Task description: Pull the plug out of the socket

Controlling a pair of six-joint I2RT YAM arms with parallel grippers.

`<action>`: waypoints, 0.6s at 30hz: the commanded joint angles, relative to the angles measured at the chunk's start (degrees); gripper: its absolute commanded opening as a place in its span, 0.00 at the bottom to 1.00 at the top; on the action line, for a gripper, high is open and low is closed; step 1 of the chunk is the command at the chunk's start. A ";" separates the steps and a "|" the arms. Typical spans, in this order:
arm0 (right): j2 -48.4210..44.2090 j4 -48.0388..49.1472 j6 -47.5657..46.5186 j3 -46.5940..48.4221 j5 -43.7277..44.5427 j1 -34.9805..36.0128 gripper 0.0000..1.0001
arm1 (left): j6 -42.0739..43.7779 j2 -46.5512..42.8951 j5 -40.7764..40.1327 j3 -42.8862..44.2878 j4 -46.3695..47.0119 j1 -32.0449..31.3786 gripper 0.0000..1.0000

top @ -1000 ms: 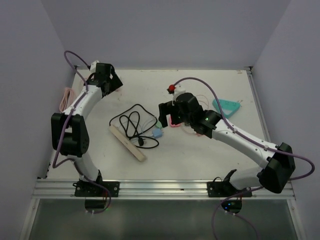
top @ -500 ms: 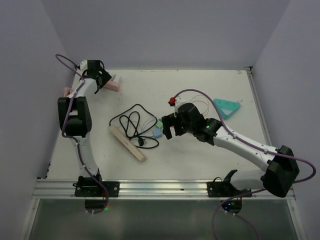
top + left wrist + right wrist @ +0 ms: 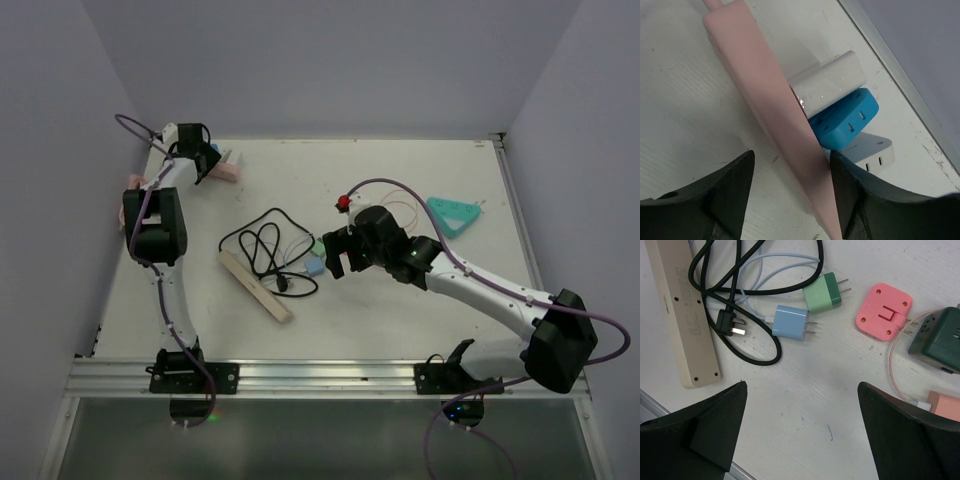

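A pink power strip socket (image 3: 765,100) lies in the far left corner, also seen from above (image 3: 228,171). A white block plug (image 3: 827,83) butts against its far side, with a blue adapter (image 3: 845,120) and a white adapter (image 3: 867,152) beside it. My left gripper (image 3: 791,165) straddles the strip's end: the right finger touches it, the left finger stands apart. My right gripper (image 3: 802,390) hangs wide open over bare table at mid-table (image 3: 338,255), holding nothing.
Under the right wrist lie a blue charger (image 3: 790,322), a green charger (image 3: 823,292), a pink adapter (image 3: 884,311), a dark green adapter (image 3: 940,340), a black cable (image 3: 262,245) and a beige power strip (image 3: 255,287). A teal object (image 3: 452,214) lies far right. The metal table edge (image 3: 890,60) runs just behind the strip.
The left arm has folded back toward the far left corner and its jaws have narrowed around the pink strip. The right gripper slid slightly nearer and has since held still, open.
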 commanded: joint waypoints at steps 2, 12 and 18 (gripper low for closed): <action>1.22 1.64 -1.28 2.22 -0.82 0.04 0.95 | 0.27 -3.78 -1.91 -4.83 -0.84 1.08 0.62; 0.96 1.99 -1.28 1.69 -2.23 0.13 0.95 | 4.92 -7.20 -0.59 -10.89 0.04 2.05 0.43; 3.49 2.52 -2.87 3.44 -6.43 0.21 0.93 | 5.98 -9.14 2.39 -16.86 -0.31 2.05 0.40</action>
